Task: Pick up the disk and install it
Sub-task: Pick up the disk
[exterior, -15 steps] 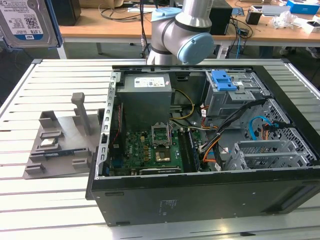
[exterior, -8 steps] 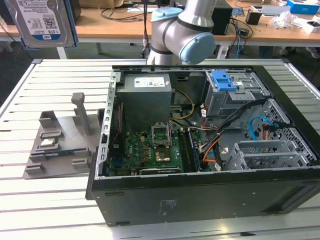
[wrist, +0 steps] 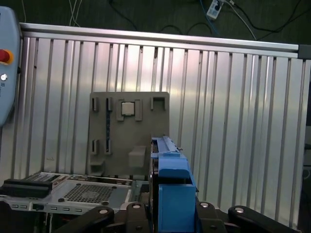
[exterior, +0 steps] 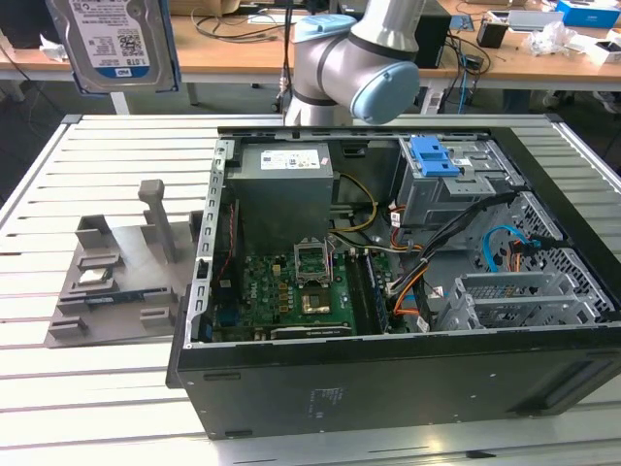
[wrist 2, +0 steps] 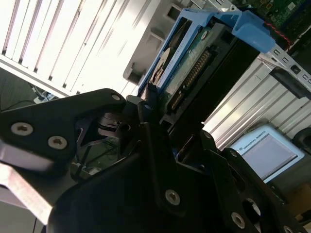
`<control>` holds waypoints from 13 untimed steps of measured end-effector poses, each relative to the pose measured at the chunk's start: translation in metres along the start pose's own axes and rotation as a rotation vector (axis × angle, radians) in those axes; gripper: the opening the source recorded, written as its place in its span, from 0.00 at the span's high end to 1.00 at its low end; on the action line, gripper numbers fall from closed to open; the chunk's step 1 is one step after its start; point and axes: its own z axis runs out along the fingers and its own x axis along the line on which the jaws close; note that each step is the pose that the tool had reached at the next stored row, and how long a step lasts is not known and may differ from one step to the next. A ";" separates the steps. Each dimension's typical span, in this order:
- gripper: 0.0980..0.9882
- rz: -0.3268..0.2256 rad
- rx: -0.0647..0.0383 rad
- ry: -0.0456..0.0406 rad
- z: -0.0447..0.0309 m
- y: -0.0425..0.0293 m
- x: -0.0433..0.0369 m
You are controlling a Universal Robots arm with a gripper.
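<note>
The disk [exterior: 109,39], a silver drive with a blue-and-white label in a blue carrier frame, hangs high at the exterior view's upper left, well above the table. In the second wrist view the disk [wrist 2: 194,63] shows its connector edge and blue frame, with my gripper [wrist 2: 160,114] shut on it. In the first wrist view the disk [wrist: 167,165] stands edge-on between the black fingers [wrist: 214,213]. The open computer case [exterior: 388,388] lies below, towards the exterior view's right.
Inside the case are a grey power-supply box [exterior: 283,180], a motherboard [exterior: 306,286] and a metal cage with a blue latch [exterior: 435,155]. A grey fixture plate [exterior: 116,282] rests on the slatted aluminium table [exterior: 97,408]. The arm [exterior: 359,58] rises behind the case.
</note>
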 end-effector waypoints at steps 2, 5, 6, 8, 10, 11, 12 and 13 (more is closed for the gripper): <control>0.70 0.000 0.000 0.0000 0.0000 -0.0074 0.0006; 0.70 0.000 0.000 0.0000 -0.0002 -0.0190 0.0015; 0.70 0.000 0.000 0.0000 -0.0003 -0.0233 0.0018; 0.70 0.000 0.000 -0.0001 -0.0003 -0.0294 0.0023; 0.70 0.000 0.000 0.0000 -0.0005 -0.0390 0.0031; 0.70 0.000 0.000 0.0000 -0.0005 -0.0420 0.0033; 0.70 0.000 0.000 0.0000 -0.0006 -0.0483 0.0038; 0.70 0.000 0.000 0.0000 -0.0007 -0.0530 0.0042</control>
